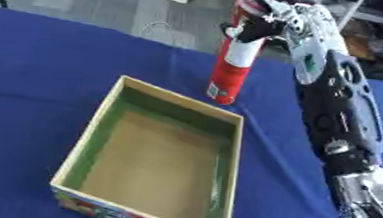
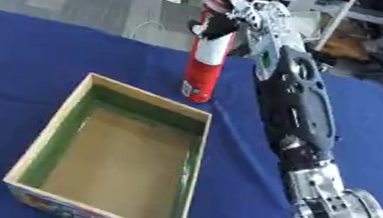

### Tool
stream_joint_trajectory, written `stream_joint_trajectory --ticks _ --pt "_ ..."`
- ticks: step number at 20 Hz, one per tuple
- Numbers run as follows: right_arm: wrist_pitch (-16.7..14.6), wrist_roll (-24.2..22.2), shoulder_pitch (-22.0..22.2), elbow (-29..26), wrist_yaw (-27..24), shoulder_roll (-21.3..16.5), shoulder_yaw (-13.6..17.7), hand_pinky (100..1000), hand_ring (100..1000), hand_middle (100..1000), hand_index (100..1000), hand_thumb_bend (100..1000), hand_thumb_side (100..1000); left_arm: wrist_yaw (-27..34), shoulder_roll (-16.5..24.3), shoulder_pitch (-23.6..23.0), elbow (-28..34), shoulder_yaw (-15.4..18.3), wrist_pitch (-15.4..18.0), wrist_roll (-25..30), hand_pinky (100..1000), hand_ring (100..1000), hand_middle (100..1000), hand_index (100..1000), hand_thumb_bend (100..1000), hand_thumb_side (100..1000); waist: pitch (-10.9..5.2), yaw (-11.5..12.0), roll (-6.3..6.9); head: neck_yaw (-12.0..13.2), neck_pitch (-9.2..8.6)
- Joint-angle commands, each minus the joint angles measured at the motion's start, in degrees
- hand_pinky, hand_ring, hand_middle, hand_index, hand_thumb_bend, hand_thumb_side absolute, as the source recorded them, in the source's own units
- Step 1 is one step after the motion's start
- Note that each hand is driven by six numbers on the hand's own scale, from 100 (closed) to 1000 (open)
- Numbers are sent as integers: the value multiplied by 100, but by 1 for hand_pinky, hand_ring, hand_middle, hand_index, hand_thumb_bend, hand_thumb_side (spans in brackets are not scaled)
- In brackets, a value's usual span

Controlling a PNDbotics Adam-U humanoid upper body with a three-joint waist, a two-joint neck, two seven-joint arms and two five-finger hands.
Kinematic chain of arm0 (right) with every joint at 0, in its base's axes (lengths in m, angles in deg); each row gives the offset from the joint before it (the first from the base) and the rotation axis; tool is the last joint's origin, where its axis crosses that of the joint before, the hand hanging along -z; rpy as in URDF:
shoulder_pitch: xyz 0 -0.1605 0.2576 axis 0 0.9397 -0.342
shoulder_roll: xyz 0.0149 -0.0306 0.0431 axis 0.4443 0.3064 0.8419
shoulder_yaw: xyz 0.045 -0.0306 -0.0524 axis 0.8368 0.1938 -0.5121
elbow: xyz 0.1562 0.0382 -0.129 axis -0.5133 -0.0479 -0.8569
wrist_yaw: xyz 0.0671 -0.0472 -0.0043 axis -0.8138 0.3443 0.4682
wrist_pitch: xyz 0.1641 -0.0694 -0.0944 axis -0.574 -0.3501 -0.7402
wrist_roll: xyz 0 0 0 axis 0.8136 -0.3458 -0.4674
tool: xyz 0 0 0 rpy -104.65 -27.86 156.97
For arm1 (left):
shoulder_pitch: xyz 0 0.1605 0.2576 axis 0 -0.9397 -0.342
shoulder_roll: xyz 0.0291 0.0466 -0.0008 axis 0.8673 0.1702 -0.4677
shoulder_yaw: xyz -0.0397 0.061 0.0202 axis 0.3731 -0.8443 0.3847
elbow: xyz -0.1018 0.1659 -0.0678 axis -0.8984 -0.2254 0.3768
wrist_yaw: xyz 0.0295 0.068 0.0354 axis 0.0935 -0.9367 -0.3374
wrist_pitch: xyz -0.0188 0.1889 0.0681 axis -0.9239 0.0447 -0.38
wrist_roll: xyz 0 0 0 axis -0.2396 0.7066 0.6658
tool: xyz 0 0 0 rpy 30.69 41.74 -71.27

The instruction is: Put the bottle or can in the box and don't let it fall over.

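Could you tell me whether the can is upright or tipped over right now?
Roughly upright, leaning slightly: the can stands on the blue table just behind the box, the right hand curled round its top.

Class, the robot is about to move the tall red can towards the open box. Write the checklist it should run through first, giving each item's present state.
1. Right hand curled round the tall red and white can: ok.
2. Can near upright: ok, slight lean.
3. Can base clear of the blue tablecloth: not yet.
4. Open cardboard box with green inner walls free of contents: ok.
5. Box standing level, opening up: ok.
6. Left hand out of the path: cannot tell, not in view.
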Motion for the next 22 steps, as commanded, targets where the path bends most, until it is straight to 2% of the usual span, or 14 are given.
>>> stream_joint_trajectory --ticks 1,2,4,5,6,7,8,9,12,19,22 --pt "29 41 169 322 36 52 -65 247 446 584 703 136 100 19 15 49 104 -12 8 7 473 779 616 613 251 902 -9 -2 61 -13 14" --pt "38 97 170 323 77 49 -70 239 434 558 680 100 100 20 17 50 104 -12 6 7 472 778 615 613 251 903 -9 -3 60 -14 20" --pt "44 210 172 327 158 46 -78 229 410 532 652 100 100 23 20 53 104 -12 0 10 472 777 615 613 250 901 -9 -5 53 -16 31" --pt "54 273 173 327 198 44 -78 197 369 496 597 100 100 24 21 56 104 -13 -2 12 473 776 614 610 251 901 -10 -8 49 -14 34" --pt "65 335 174 329 241 43 -78 192 358 487 584 100 100 25 21 58 104 -14 -5 13 473 776 614 610 251 901 -10 -11 47 -13 37" --pt "84 407 173 325 291 38 -77 173 292 446 529 101 100 25 21 60 104 -14 -8 13 475 776 614 609 251 901 -11 -14 45 -12 40" --pt "117 516 175 309 362 29 -74 170 285 441 524 108 100 24 23 60 104 -13 -13 13 475 776 614 609 251 901 -13 -17 44 -11 44" --pt "156 628 176 297 443 21 -73 157 241 413 490 168 100 24 23 61 104 -12 -15 12 476 776 613 609 250 898 -16 -18 43 -14 45" --pt "215 857 174 293 580 25 -85 150 202 374 450 195 100 32 27 64 104 -10 -17 11 478 776 613 608 249 895 -31 -23 43 -17 55" --pt "303 1064 143 55 281 13 -112 132 122 246 329 196 100 52 34 59 104 -13 -43 6 481 777 612 607 248 889 -91 -43 44 -27 86" --pt "331 1139 138 -68 125 -13 -143 126 110 222 308 193 100 58 39 50 104 -11 -52 17 481 776 608 607 247 886 -120 -43 48 -27 99"
